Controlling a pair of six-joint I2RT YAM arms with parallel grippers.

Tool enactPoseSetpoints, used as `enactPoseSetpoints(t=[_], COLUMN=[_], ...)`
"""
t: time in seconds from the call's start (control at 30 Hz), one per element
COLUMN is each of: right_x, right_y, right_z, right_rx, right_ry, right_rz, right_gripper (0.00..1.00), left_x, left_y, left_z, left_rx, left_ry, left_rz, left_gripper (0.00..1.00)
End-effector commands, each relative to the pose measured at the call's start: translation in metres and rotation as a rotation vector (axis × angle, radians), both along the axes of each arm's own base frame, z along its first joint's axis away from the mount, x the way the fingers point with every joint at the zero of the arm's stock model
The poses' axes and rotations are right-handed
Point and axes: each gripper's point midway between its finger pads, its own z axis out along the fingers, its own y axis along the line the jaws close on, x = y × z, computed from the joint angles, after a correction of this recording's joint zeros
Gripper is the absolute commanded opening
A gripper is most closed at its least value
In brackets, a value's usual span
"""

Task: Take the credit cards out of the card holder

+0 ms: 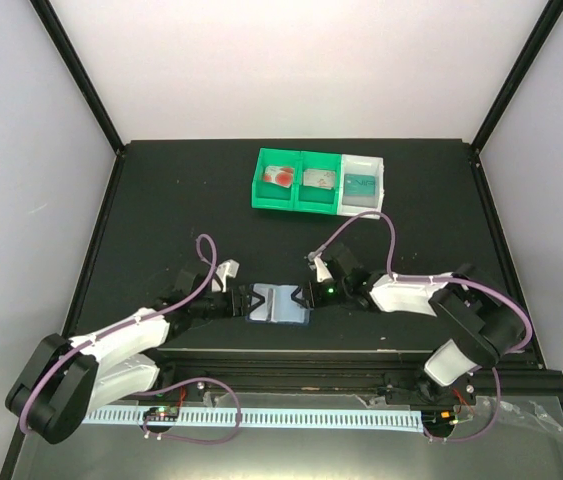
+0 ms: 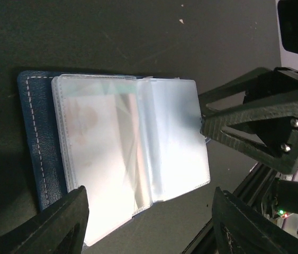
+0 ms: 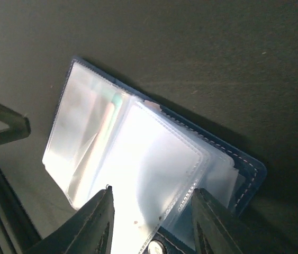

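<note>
At the near edge of the dark counter, toward 6 o'clock in the top view, the dark navy-blue folding card holder lies open and flat, with its clear pale pockets facing up. The left pincer sits at its 9 o'clock side with its jaws wide apart, and its fingers flank the holder's edge. The right pincer sits at 3 o'clock with its jaws also apart and a clear pocket leaf showing in the gap. Whether its tips press the leaf cannot be told.

At 12 o'clock, well apart from the holder, a green plastic tray holds the white card with red circles and the greyish card. The white plastic tray touching it holds the teal card. Print on the cards is too small to read.

Bare counter lies between holder and trays, and a black frame rail runs close at 6 o'clock. Glare whitens the pockets in both wrist views. A greenish strip and a reddish blur show through, but what they are is unclear.
</note>
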Motion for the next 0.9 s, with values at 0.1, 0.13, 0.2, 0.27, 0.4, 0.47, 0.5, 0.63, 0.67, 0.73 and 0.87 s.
enactPoseSetpoints(t=[0.1, 0.13, 0.2, 0.27, 0.4, 0.47, 0.5, 0.63, 0.67, 0.73, 0.87], right_x=[-0.007, -0.006, -0.005, -0.004, -0.003, -0.004, -0.004, -0.007, -0.007, -0.007, -0.005], right_y=[0.007, 0.006, 0.004, 0.001, -0.004, -0.004, -0.004, -0.001, 0.0, -0.001, 0.0], right_z=[0.004, 0.007, 0.014, 0.017, 0.012, 0.008, 0.006, -0.003, -0.004, -0.004, -0.003], right_rx=[0.021, 0.021, 0.028, 0.027, 0.004, 0.004, 0.003, 0.015, 0.021, 0.022, 0.018], right_ry=[-0.006, -0.018, -0.044, -0.061, -0.062, -0.057, -0.052, -0.025, -0.022, -0.023, -0.03], right_rz=[0.026, 0.022, 0.013, 0.0, -0.016, -0.016, -0.017, -0.013, -0.013, -0.016, -0.017], right_gripper=[0.41, 0.41, 0.41, 0.41, 0.41, 0.41, 0.41, 0.41, 0.41, 0.41, 0.4], left_x=[0.007, 0.007, 0.009, 0.009, 0.01, 0.01, 0.01, 0.01, 0.009, 0.008, 0.009], left_y=[0.006, 0.006, 0.005, 0.004, 0.004, 0.003, 0.002, 0.001, 0.0, -0.002, -0.004], left_z=[0.0, -0.001, 0.0, 0.0, -0.005, -0.006, -0.007, -0.007, -0.005, -0.005, -0.005], left_rx=[0.035, 0.04, 0.038, 0.038, 0.05, 0.05, 0.049, 0.037, 0.025, 0.013, 0.009], left_ry=[-0.005, -0.005, -0.012, -0.015, -0.003, 0.001, 0.003, 0.005, 0.005, 0.007, 0.006], left_rz=[0.011, 0.01, 0.002, -0.009, -0.019, -0.025, -0.029, -0.033, -0.04, -0.045, -0.054], left_gripper=[0.66, 0.66, 0.66, 0.66, 0.66, 0.66, 0.66, 0.64, 0.63, 0.6, 0.56])
